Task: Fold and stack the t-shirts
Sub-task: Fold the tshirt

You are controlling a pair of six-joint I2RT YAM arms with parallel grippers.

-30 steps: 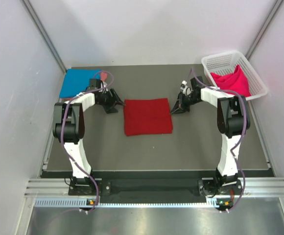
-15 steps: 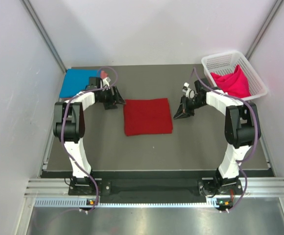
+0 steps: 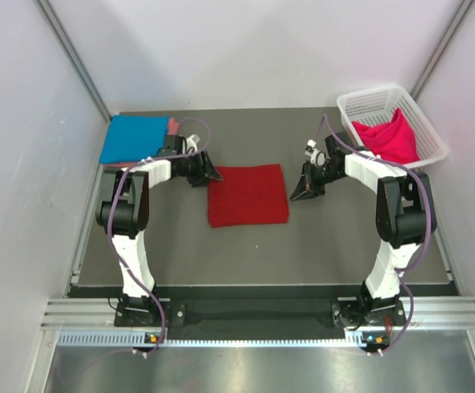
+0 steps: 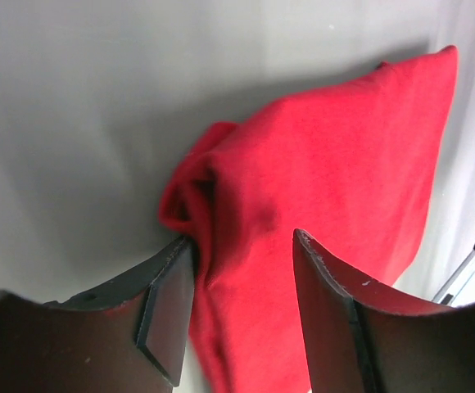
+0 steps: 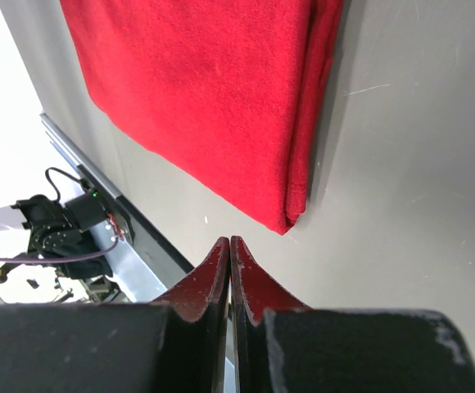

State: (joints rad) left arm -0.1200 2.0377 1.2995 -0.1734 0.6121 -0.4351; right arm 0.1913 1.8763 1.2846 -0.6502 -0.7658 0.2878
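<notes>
Left claw moved to the red shirt, wrist view showing it spread; right claw closed.

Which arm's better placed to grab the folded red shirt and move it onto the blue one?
Left. The left hand is open over a corner of the red shirt, near the blue shirt; the right hand is shut, off the cloth.

Folded red shirt centre, blue shirt far-left

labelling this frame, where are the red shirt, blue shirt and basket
red shirt (image 3: pixel 247 195): top view, middle of the folded cloth
blue shirt (image 3: pixel 131 137): top view, middle of the cloth
basket (image 3: pixel 370 101): top view, far lattice wall
</notes>
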